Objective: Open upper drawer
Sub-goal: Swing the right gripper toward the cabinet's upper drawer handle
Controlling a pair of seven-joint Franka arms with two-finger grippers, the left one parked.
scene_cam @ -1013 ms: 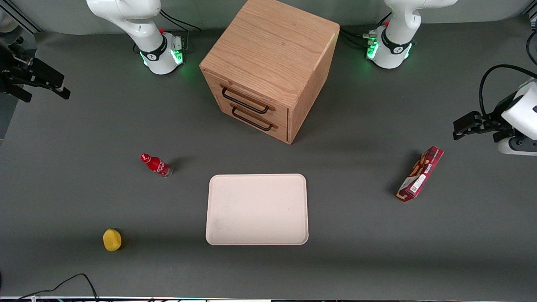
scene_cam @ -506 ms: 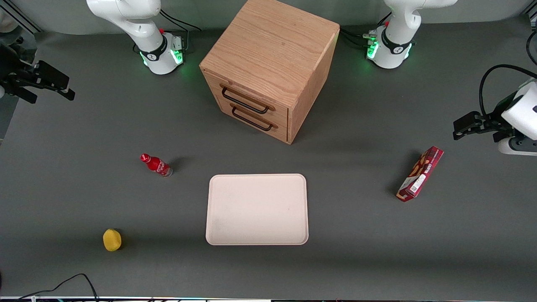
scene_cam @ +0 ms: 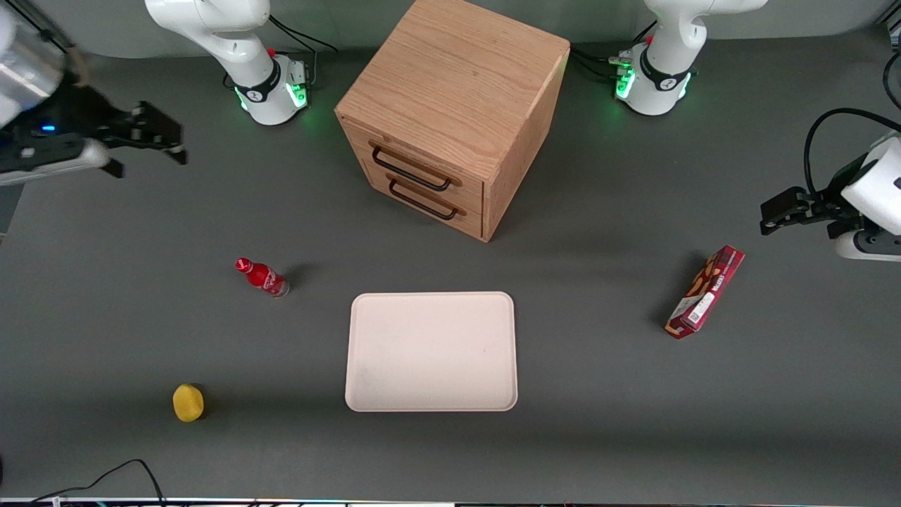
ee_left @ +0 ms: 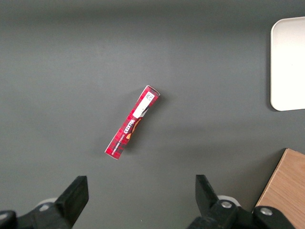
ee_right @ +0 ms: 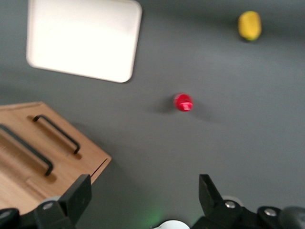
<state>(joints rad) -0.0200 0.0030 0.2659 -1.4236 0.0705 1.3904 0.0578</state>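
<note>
Gripper [scene_cam: 151, 134] near the working arm's counter edge, fingers spread, empty. Upper drawer [scene_cam: 412, 158] shut. Best: straddle its handle [scene_cam: 410, 169] squarely, pull straight out.

A red snack box [ee_left: 128, 129] lies flat on the bare grey bench top [ee_left: 57, 57], toward the parked arm's end of the bench. It sits askew to the tray's edges, and the end with a white label [ee_left: 147, 101] points toward the tray. The cream tray [ee_left: 288, 62] shows only two rounded corners and part of its raised rim, well apart from the box. A light wooden cabinet corner [ee_left: 286, 191] sits near the tray without touching it. The parked gripper [ee_left: 140, 183] hangs above the bench with its black fingers [ee_left: 71, 200] spread wide, holding nothing.
</note>
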